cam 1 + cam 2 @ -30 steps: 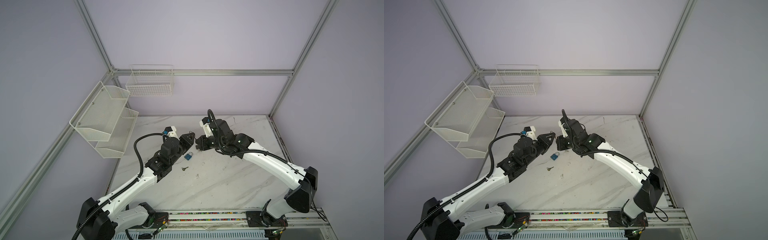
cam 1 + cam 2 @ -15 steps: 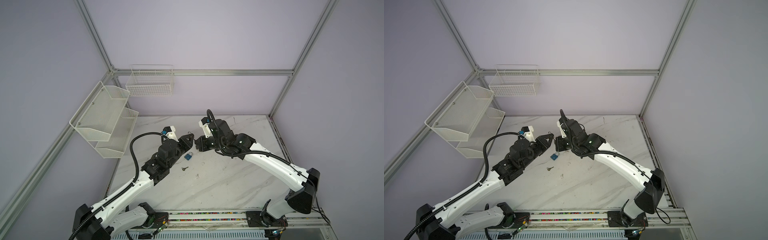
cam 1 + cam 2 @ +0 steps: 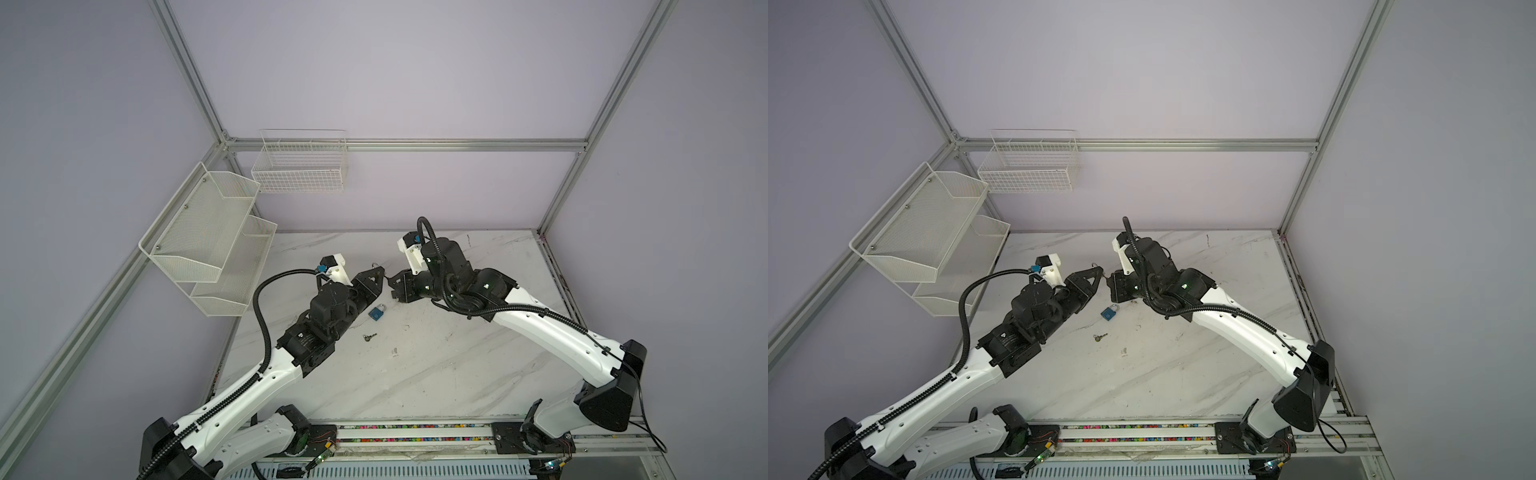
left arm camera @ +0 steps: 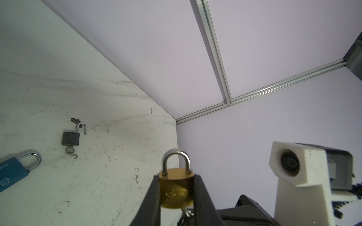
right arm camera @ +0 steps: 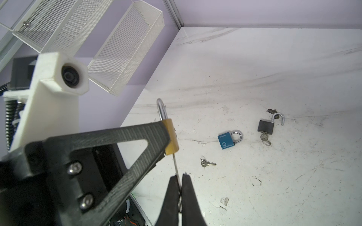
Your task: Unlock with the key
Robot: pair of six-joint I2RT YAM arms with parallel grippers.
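Clamped brass padlock (image 4: 175,192) in left end effector (image 4: 176,179), shackle shut, clear of worktop (image 5: 254,68). Pinched key (image 5: 175,166) in closed right end effector (image 5: 179,180), blade reaching brass padlock's underside. Spotted loose key (image 5: 207,163), blue padlock (image 5: 226,140), open black padlock (image 5: 265,127) on worktop below brass padlock.

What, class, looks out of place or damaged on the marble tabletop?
The small black padlock lies with its shackle swung open and a silver key left in it; beside the shackle, the white marble tabletop has a dark chipped-looking patch.
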